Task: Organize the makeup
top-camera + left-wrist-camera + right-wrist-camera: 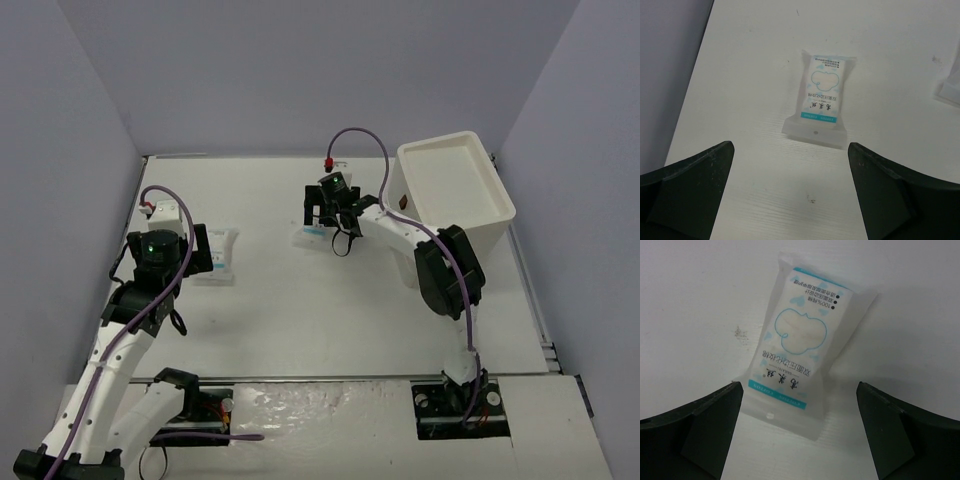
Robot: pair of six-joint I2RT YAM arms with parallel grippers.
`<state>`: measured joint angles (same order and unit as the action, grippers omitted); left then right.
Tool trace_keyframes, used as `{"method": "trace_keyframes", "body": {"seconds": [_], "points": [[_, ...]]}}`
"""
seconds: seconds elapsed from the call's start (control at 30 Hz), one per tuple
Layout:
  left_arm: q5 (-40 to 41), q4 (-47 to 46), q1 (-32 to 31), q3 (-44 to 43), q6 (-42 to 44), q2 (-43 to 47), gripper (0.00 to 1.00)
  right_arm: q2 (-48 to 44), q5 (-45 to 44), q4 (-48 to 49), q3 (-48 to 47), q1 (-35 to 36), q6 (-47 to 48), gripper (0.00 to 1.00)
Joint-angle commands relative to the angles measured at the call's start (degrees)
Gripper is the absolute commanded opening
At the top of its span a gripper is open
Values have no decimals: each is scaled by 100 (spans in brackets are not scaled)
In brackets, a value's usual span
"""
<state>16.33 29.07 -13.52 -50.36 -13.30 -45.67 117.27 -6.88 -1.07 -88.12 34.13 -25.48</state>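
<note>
Both wide open: right gripper (797,387) hangs over a flat white blue-printed plastic packet (802,335) lying on the white table (690,290), left gripper (790,150) faces a second such packet (821,92); lower squarely, jaws flanking the long edges, before closing.

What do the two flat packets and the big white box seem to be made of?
Left packet and right packet: likely thin plastic film, frosted and semi-clear, with flat sealed ends. Box: smooth matte white, perhaps plastic or painted wood; unclear.
</note>
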Motion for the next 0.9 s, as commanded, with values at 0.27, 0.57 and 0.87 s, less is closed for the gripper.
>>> {"method": "trace_keyframes", "body": {"seconds": [0.27,0.57,0.87], "points": [[-100,-372,33,-145,38,-98,97,910,-7,1312,-430,-101,-624,92],[-157,-376,33,-132,55,-100,97,882,319,1750,-171,2,-366,53],[-201,-384,42,-132,64,-117,97,-394,284,1479,-188,191,139,20]]}}
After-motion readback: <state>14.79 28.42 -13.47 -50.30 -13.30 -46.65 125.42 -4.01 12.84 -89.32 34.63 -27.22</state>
